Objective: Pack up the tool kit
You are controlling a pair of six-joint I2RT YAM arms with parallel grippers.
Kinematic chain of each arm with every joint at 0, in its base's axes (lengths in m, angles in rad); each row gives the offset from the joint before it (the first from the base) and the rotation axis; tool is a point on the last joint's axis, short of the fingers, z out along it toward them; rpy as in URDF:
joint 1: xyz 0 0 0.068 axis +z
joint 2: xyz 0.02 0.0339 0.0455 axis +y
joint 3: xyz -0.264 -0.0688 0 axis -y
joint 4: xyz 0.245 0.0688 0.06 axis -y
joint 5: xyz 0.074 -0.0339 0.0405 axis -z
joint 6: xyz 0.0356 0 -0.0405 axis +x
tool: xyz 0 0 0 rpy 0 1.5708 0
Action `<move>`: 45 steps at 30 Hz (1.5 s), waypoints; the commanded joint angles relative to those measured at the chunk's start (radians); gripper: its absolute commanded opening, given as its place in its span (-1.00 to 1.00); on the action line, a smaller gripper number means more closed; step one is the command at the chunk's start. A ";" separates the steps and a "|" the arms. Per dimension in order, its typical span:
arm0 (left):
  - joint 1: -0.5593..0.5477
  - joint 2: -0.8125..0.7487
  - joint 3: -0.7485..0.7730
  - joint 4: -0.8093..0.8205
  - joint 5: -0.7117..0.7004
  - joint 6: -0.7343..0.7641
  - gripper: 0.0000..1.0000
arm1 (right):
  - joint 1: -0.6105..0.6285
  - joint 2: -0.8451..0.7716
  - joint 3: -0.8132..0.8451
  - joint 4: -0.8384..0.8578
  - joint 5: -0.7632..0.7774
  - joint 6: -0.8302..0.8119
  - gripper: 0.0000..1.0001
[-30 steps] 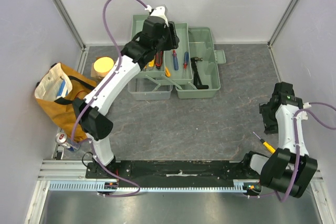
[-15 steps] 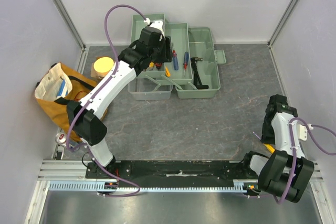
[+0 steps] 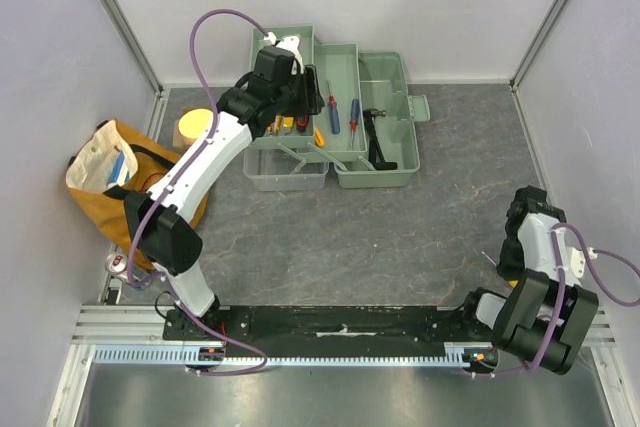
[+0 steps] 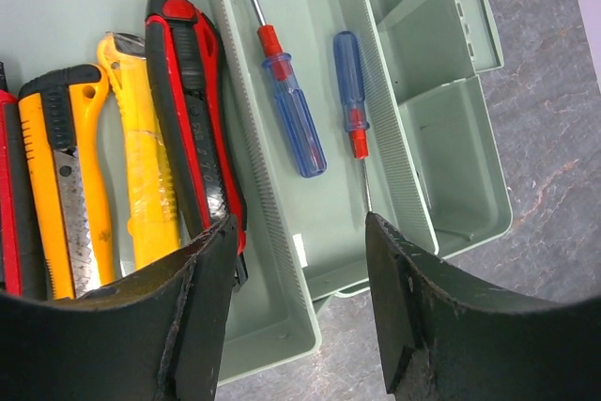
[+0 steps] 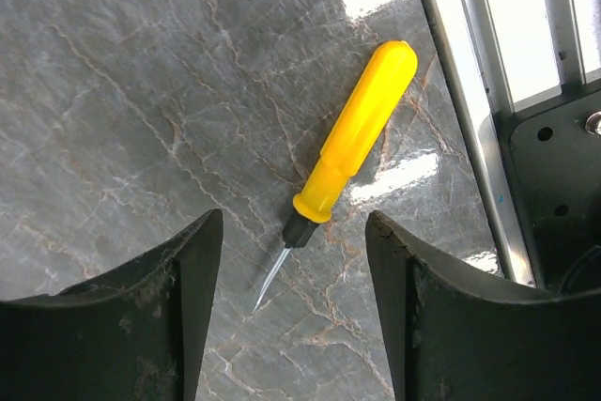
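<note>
Far left of the overhead view, the cloth bag (image 3: 108, 182) sits untouched. The left arm (image 3: 210, 157) is stretched long toward the upper middle, wrist tipped down over the open toolbox (image 3: 392, 175). The left jaws are spread wide and hold nothing, poised above the tray where the red-and-black knife (image 4: 192, 110) lies beside the yellow knife (image 4: 141, 166), with two blue screwdrivers (image 4: 293, 115) in the next tray over. Across the bare worktop (image 3: 380, 237) to the lower right, the right arm (image 3: 545, 247) is folded in tight near its base, wrist aimed down at a tilt. The right jaws are open and empty, and the yellow screwdriver (image 5: 352, 133) lies slantwise just ahead of them, its tip between the fingers. That looks like the pick. Best to nudge forward, twist the wrist to square up with the handle, and clamp on the fat yellow part, not the thin shaft, while minding the metal rail (image 5: 470, 110) close alongside.
</note>
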 commanded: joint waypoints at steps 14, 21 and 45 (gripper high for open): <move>0.115 0.026 0.009 0.012 0.136 -0.092 0.19 | -0.051 0.118 -0.090 0.130 -0.010 0.088 0.07; 0.131 0.023 0.019 0.010 0.138 -0.092 0.18 | -0.062 0.207 -0.070 0.153 -0.022 0.073 -0.54; 0.144 -0.048 0.032 0.000 0.061 -0.055 0.18 | 0.116 0.017 0.090 0.253 -0.153 -0.164 -1.00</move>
